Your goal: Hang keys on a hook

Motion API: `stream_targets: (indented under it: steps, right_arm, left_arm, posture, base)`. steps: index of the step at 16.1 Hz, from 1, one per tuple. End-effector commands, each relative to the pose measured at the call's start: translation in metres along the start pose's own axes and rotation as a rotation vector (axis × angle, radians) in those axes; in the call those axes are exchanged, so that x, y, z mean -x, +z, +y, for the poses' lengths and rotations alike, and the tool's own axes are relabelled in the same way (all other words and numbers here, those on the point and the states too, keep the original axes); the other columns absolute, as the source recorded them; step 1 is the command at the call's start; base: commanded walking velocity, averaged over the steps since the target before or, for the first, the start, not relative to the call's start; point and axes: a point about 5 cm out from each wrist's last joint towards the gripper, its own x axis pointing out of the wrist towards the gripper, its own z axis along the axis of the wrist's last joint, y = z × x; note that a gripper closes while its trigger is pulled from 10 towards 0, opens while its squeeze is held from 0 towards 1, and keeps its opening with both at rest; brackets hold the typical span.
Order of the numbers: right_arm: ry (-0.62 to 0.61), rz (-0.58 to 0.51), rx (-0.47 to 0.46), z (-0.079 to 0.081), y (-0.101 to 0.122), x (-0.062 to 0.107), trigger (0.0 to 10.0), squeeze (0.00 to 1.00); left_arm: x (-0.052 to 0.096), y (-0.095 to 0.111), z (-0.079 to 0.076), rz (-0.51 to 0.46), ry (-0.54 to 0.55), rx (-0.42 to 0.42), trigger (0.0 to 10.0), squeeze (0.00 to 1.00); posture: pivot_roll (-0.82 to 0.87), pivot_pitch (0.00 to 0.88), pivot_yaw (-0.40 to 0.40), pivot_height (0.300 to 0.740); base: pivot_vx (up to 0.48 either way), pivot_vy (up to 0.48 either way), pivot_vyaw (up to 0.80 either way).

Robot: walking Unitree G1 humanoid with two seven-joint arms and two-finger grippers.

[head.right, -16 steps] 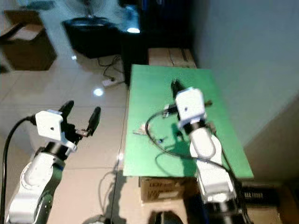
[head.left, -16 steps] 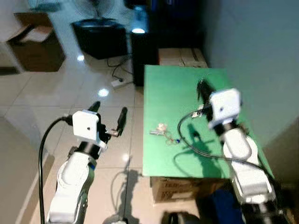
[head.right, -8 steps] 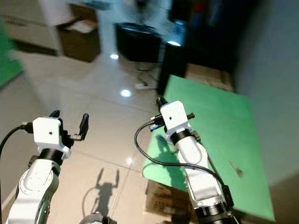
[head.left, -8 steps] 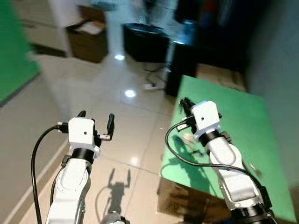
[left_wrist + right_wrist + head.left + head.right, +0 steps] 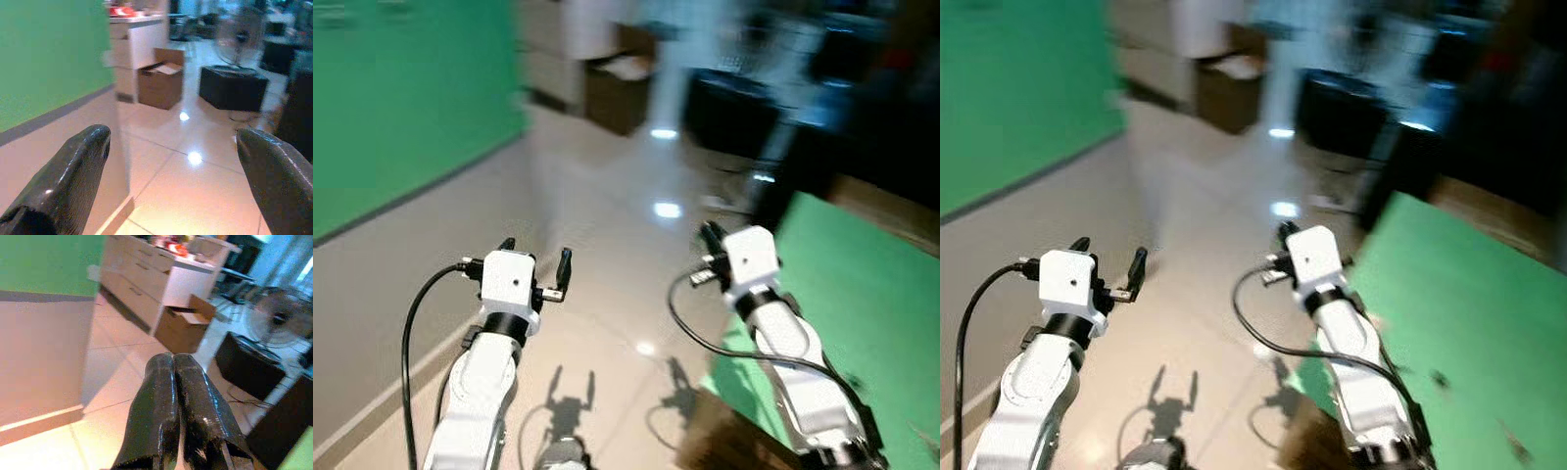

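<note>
My left gripper (image 5: 536, 253) is held up over the tiled floor, open, with nothing between its fingers (image 5: 73, 166). To its right, my right gripper (image 5: 708, 233) is raised over the floor, just off the left edge of the green table (image 5: 862, 284). In the right wrist view its two black fingers (image 5: 161, 396) are pressed together, shut, with nothing visible between them. Small dark specks (image 5: 1440, 377) on the table are too blurred to identify.
A green wall (image 5: 401, 98) with a grey base runs along the left. Ahead stand a white cabinet (image 5: 146, 284), an open cardboard box (image 5: 161, 83), a black box (image 5: 234, 88) and a fan (image 5: 239, 34). Shiny tiled floor (image 5: 607, 215) lies between.
The camera has swung left: the green table has slid to the right edge and the green wall has come into view. Both arms have turned and come down a little, and the views are blurred.
</note>
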Motion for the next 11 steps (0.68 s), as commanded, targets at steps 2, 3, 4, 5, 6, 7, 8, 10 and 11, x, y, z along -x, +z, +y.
stream_targets:
  steps: [2, 3, 4, 5, 6, 7, 8, 10, 11]
  right_arm:
    - [-0.047, -0.006, -0.019, -0.008, 0.000, 0.002, 10.0, 0.00]
    - [-0.051, -0.002, -0.019, -0.008, -0.001, 0.003, 10.0, 0.00]
    - [-0.051, 0.001, -0.019, -0.006, -0.002, 0.005, 10.0, 0.00]
    - [-0.046, 0.015, -0.025, -0.004, -0.005, 0.007, 10.0, 0.00]
    - [-0.041, 0.030, -0.031, -0.003, -0.009, 0.010, 10.0, 0.00]
    - [-0.041, 0.043, -0.031, -0.003, -0.012, 0.011, 10.0, 0.00]
    - [-0.043, 0.048, -0.028, -0.004, -0.013, 0.010, 10.0, 0.00]
    - [-0.049, 0.055, -0.028, -0.005, -0.015, 0.009, 10.0, 0.00]
    - [-0.059, 0.067, -0.028, -0.006, -0.017, 0.010, 10.0, 0.00]
  left_arm:
    - [-0.002, 0.000, -0.002, 0.013, -0.010, 0.009, 10.0, 0.00]
    - [-0.003, 0.000, -0.004, 0.010, -0.023, 0.004, 10.0, 0.00]
    - [-0.003, -0.001, -0.005, 0.011, -0.032, -0.002, 10.0, 0.00]
    - [-0.003, -0.003, -0.006, 0.020, -0.035, -0.008, 10.0, 0.00]
    - [-0.002, -0.004, -0.007, 0.034, -0.028, -0.002, 10.0, 0.00]
    - [-0.002, -0.004, -0.008, 0.030, -0.024, -0.011, 10.0, 0.00]
    - [-0.003, -0.003, -0.008, 0.019, -0.027, -0.013, 10.0, 0.00]
    - [-0.004, 0.001, -0.015, -0.019, -0.092, -0.039, 10.0, 0.00]
    - [-0.004, 0.003, -0.016, -0.027, -0.097, -0.045, 10.0, 0.00]
  posture:
    - [-0.07, 0.005, -0.044, 0.740]
    - [-0.07, 0.005, -0.039, 0.740]
    - [-0.08, 0.007, -0.037, 0.740]
    - [-0.08, 0.008, -0.038, 0.740]
    - [-0.08, 0.007, -0.038, 0.740]
    - [-0.08, 0.005, -0.044, 0.740]
    - [-0.08, 0.002, -0.045, 0.740]
    - [-0.08, 0.000, -0.049, 0.740]
    - [-0.07, 0.000, -0.047, 0.740]
  base:
    - [0.000, 0.000, 0.80]
    - [0.000, 0.000, 0.80]
    - [0.000, 0.000, 0.80]
    - [0.000, 0.000, 0.80]
    - [0.000, 0.000, 0.80]
    - [0.000, 0.000, 0.80]
    - [0.000, 0.000, 0.80]
    - [0.000, 0.000, 0.80]
    - [0.000, 0.000, 0.80]
